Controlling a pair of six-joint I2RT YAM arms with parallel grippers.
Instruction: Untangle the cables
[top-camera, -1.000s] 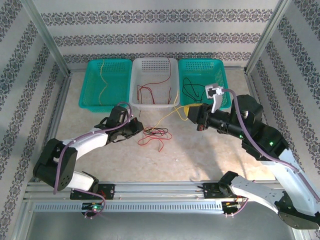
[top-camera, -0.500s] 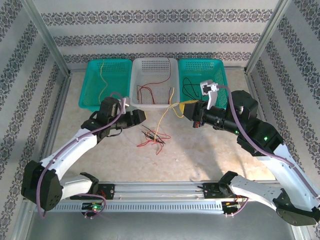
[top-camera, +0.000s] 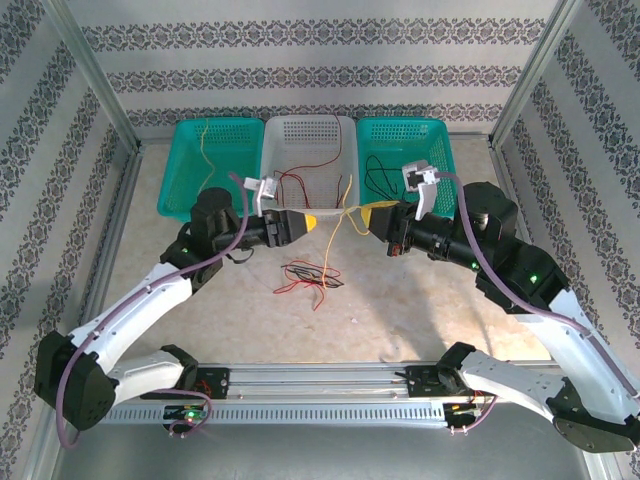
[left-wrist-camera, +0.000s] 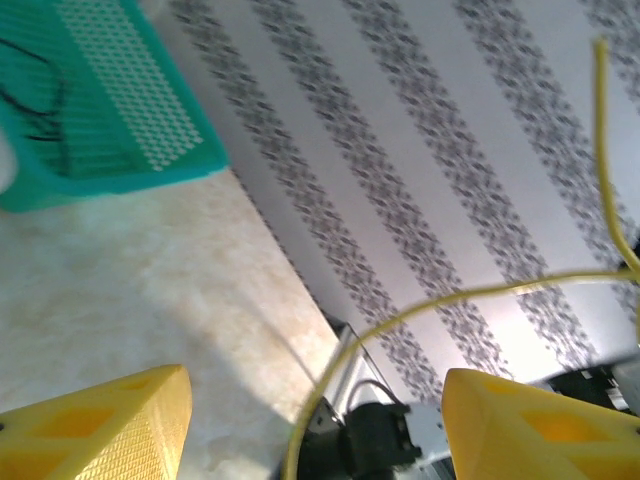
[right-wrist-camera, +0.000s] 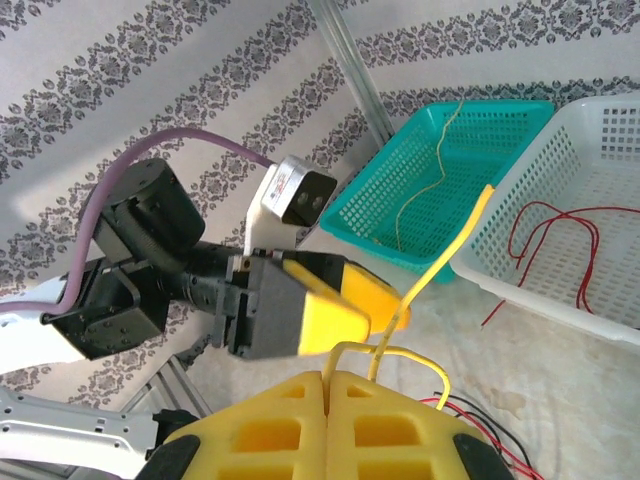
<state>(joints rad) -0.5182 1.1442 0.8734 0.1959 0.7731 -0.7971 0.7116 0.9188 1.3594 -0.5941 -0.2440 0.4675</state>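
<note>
With the right gripper (right-wrist-camera: 328, 385) clenched on the yellow cable (right-wrist-camera: 437, 260) and the left gripper (left-wrist-camera: 315, 400) spread open around its slack, treat it as light, limp and springy, pinching it high, well above the red and black cables (top-camera: 308, 270) heaped on the table (top-camera: 420, 300).

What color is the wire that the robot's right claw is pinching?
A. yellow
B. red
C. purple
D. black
A: in the right wrist view, the right claw has its fingers pressed together on a yellow wire that comes up from between them.
</note>
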